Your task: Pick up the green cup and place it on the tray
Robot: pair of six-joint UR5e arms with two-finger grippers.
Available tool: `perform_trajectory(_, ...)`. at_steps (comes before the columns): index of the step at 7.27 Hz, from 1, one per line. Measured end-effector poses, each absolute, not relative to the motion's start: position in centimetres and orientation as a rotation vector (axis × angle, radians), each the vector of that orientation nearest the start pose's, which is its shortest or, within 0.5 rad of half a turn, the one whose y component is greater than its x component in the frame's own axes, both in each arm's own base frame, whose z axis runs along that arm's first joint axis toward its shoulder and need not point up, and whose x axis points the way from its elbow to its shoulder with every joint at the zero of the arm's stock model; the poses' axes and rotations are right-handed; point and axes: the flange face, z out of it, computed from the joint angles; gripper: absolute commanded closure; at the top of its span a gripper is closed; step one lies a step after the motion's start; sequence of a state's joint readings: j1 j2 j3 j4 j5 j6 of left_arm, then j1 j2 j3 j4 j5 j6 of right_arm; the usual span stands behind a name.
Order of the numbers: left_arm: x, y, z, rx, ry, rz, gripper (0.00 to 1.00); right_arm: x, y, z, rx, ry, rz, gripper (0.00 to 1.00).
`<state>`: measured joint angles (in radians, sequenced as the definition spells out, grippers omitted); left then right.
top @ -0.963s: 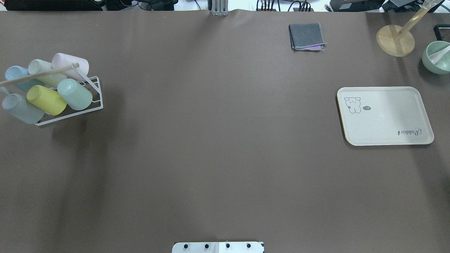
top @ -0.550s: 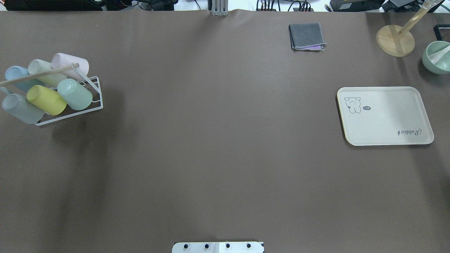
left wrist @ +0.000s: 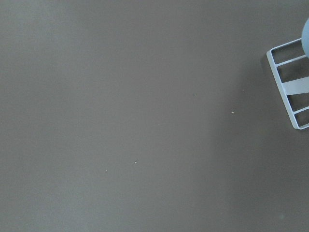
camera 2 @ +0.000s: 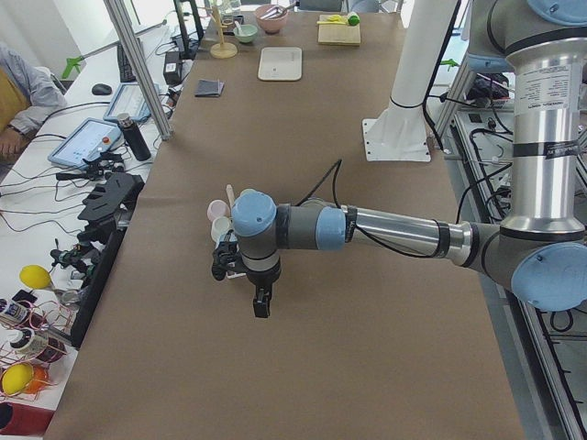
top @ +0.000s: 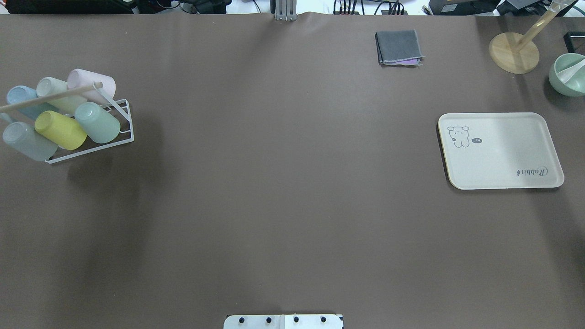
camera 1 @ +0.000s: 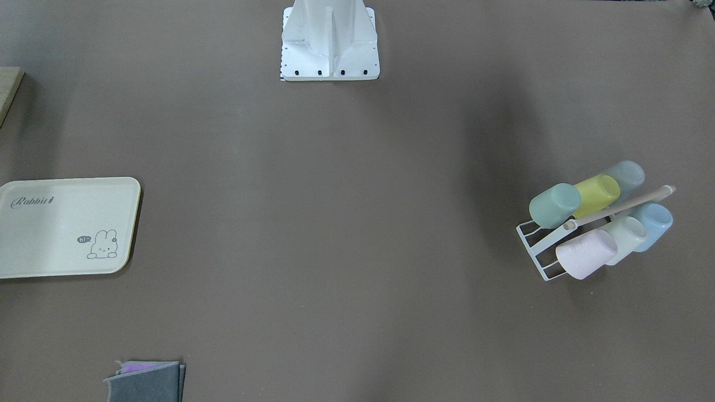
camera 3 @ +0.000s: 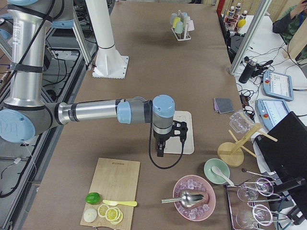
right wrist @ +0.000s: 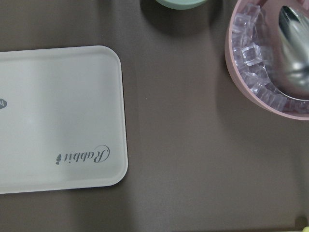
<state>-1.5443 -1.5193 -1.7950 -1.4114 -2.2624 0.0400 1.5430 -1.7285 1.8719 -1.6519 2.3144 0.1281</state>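
Sight of the left gripper (camera 2: 223, 264) and the right gripper (camera 3: 181, 133) comes only from the table ends, so we cannot tell whether either is spread or pressed together. Plain brown matte table covering (top: 283, 192) lies below both. Near our left gripper, the pale mint-green plastic cup (top: 97, 122) lies tilted in the white wire rack (top: 123, 132). The cream rectangular plastic tray (top: 500, 151) sits well apart, near the right gripper.
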Motion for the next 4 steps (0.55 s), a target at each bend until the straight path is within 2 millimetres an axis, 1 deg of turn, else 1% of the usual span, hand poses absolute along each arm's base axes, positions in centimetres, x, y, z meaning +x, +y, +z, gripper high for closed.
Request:
perform_trajectory(1, -5.3, -48.2, 58.0, 0.032, 0.662, 0.088, 0.02, 5.4, -42.5, 59.4, -0.007, -0.747, 0.088, 0.00)
perform_trajectory(2, -4.7, -50.0, 56.0, 0.038, 0.641, 0.105, 0.02, 5.5, -41.8, 60.1, -0.019, -0.746, 0.091, 0.00)
perform_trajectory(3, -3.9, -52.1, 53.5, 0.032, 0.622, 0.120, 0.02, 5.5, -41.0, 61.8, -0.022, -0.744, 0.082, 0.00)
perform_trajectory(4, -2.1, -54.6, 50.3, 0.018, 0.577, 0.155, 0.02, 5.5, -40.7, 64.5, -0.006, -0.745, 0.071, 0.01)
